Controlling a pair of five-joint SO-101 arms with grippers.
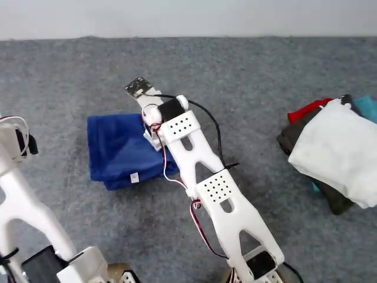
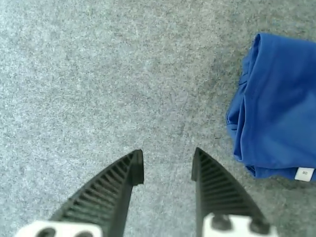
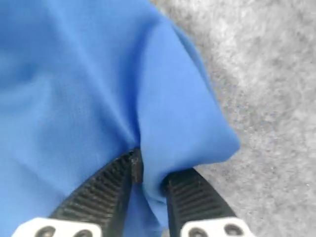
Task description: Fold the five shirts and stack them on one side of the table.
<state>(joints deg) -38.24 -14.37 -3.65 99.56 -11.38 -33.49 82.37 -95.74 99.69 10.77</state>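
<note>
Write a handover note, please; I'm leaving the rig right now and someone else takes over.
Right gripper: shut on a fold of the blue shirt, mid-table.
Left gripper: open, over bare table beside that shirt.
At the table's right edge: white shirt on top, with dark cloth, red cloth and teal cloth under it.
Done: the blue shirt looks folded; four pieces seem stacked.
Left: probably carry the blue shirt onto the white shirt.

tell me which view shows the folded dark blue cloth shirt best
The high view: nearly all of the folded dark blue cloth shirt shows on the grey table, an arm crossing one edge. The left wrist view catches one bunched edge with a white tag. The right wrist view has a fold pinched in the right gripper.
</note>
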